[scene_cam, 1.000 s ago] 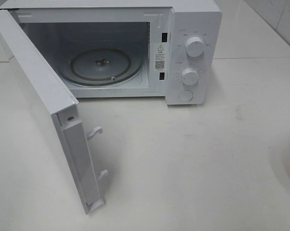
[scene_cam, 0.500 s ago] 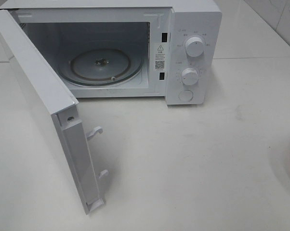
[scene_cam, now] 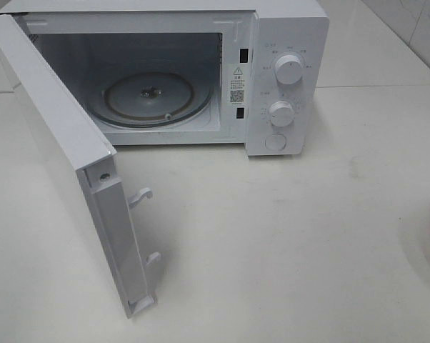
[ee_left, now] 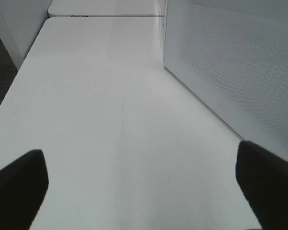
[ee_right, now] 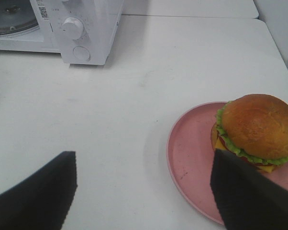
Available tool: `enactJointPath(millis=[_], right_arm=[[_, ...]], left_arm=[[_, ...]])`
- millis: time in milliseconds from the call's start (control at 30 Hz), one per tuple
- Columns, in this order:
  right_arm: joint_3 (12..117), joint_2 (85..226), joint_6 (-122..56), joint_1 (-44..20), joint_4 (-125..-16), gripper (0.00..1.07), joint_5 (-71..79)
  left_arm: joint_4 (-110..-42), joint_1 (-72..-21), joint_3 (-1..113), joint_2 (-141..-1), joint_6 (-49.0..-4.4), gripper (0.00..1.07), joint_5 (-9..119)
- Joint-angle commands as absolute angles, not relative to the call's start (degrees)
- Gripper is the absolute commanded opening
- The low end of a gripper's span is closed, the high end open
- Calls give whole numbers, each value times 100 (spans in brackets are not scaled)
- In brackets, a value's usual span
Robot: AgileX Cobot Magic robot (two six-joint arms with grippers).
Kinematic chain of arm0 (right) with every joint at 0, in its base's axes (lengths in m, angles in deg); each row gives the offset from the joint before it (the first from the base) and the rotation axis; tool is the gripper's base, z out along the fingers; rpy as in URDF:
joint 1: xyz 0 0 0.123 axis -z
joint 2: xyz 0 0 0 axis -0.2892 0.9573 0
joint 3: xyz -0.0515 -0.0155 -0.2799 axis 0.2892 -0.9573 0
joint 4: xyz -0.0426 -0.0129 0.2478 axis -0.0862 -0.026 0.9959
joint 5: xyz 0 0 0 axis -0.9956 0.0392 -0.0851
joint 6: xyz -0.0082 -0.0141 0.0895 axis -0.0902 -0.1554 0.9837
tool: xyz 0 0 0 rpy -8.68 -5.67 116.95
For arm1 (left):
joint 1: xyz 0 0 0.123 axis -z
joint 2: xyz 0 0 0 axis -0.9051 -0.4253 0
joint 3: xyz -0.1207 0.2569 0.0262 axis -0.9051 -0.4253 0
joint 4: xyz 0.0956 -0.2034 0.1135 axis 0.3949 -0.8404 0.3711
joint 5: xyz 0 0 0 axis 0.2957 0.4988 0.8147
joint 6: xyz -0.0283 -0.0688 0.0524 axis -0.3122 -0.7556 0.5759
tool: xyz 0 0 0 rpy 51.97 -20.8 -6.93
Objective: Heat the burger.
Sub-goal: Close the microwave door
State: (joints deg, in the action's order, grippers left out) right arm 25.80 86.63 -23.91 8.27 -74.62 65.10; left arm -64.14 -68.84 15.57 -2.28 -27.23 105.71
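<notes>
Tall glossy-bunned burger sits at three o'clock on the round pink plate; the left tool and the right tool both gape wide, holding nothing.

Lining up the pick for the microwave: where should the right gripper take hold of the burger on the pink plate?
Probably across the burger at its middle layers, coming from above with the open right gripper. The bun is domed and glossy, so fingers on top may slip; the pink plate blocks a low approach.
</notes>
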Motion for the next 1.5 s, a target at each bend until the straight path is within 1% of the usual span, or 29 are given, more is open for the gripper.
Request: enactJointPath(millis=[33, 533, 700, 1500], right_arm=[[2557, 8491, -2448, 873, -7451, 76, 6441], [2557, 8491, -2477, 879, -7445, 75, 6441], [2557, 8491, -2489, 1010, -7451, 75, 6441], [2557, 8491, -2489, 1010, -7451, 75, 6441]], left_arm=[[-6402, -6913, 1540, -183, -2758, 100, 10491], [-6402, -6913, 1540, -183, -2758, 100, 10491], [-6402, -6913, 1540, -183, -2763, 100, 10491], [-6448, -6884, 1586, -200, -2769, 100, 10440]])
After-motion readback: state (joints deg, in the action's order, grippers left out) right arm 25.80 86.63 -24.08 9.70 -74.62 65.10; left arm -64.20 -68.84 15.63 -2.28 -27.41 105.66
